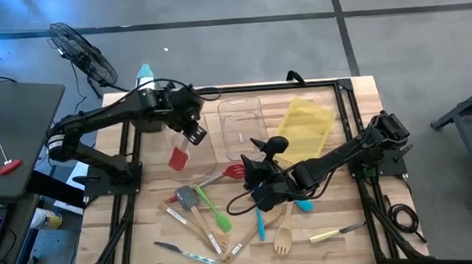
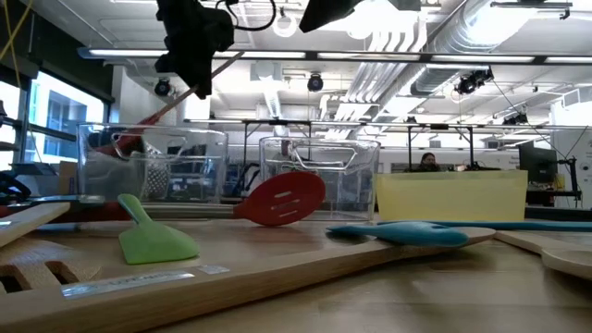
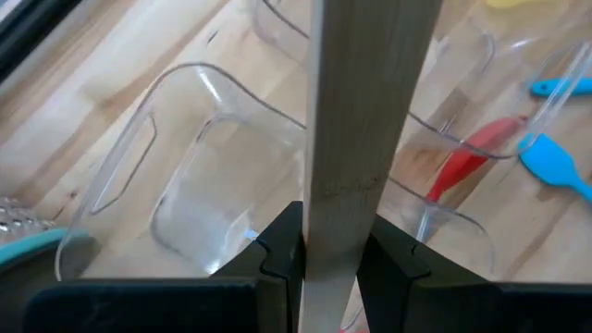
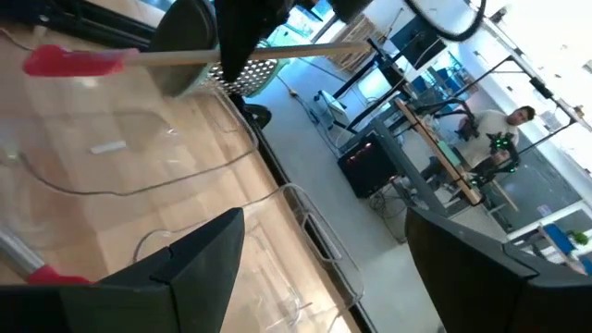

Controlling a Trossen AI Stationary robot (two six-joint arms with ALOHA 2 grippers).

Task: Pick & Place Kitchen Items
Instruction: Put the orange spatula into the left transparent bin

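Bright overhead ceiling lights, glare on clear bins, blurred foreground utensils, soft shadows

no readable text, labels, brands or numbers anywhere

Both arms over the table.
Left gripper (image 1: 192, 135) near the far-left corner, fingers clamped; right gripper (image 1: 259, 151) mid-table, fingers spread wide.

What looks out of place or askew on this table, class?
The red slotted spatula lies askew on the table, just outside the clear bins. The other utensils lie scattered at all angles on the table. Nothing looks spilled or broken.
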